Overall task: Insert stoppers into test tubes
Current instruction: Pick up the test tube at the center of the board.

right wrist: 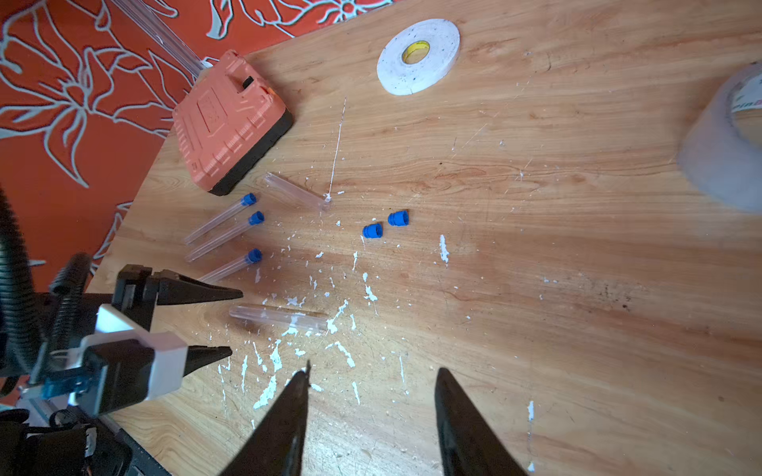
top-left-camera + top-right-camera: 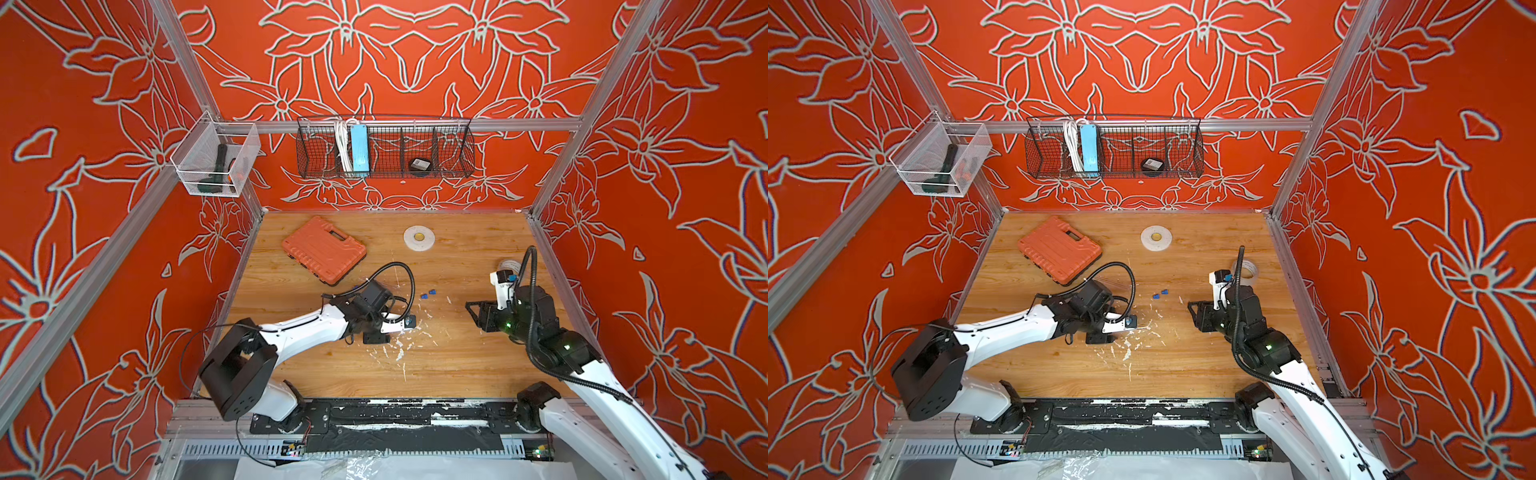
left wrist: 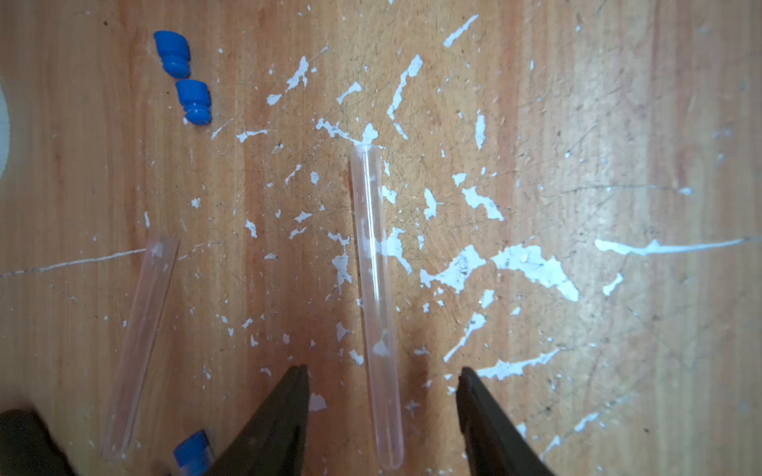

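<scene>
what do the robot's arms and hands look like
The left arm and right arm both have white shells on their long links and black joint housings. A black ribbed cable loops over each wrist. The left hand and right hand each have two black fingers tapering to points. Small green lights glow on the right arm.

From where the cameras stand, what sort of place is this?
Likely a robot test cell, not a lab: left arm and right arm mounted at a wooden tabletop, fenced by an aluminium frame with orange floral walls.
</scene>
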Controlling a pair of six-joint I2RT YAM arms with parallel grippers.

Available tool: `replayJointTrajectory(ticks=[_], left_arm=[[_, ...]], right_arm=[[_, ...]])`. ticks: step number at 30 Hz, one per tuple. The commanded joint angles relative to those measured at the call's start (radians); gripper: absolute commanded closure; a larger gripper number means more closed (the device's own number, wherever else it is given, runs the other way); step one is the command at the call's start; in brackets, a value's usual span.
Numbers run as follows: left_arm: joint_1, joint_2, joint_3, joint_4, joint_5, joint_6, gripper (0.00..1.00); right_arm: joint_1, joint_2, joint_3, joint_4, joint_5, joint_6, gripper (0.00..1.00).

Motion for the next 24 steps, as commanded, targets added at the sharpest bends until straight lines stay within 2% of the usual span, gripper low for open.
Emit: replayJointTrajectory(ticks=[1,10,17,24], left_arm=[[-0.012,0.066,0.063,-0.088,-0.039,0.03,0.5],[-0.023,0.191,0.141,-0.113,-0.038,-0.03,0.54],[-0.024,0.263,0.19,-0.142,-0.018,-0.048,0.65],[-0.024,0.31,0.22,-0.18,-0.008,-0.053,0.72]], right_arm=[[-0.004,-0.022,-0.014,-0.038,0.033,0.009,0.5],[-0.004,-0.043,0.002,-0.066,0.048,-0.012,0.49],[-0.004,-0.054,0.003,-0.078,0.056,-0.017,0.5],[-0.004,-0.054,-0.002,-0.073,0.057,-0.014,0.5]])
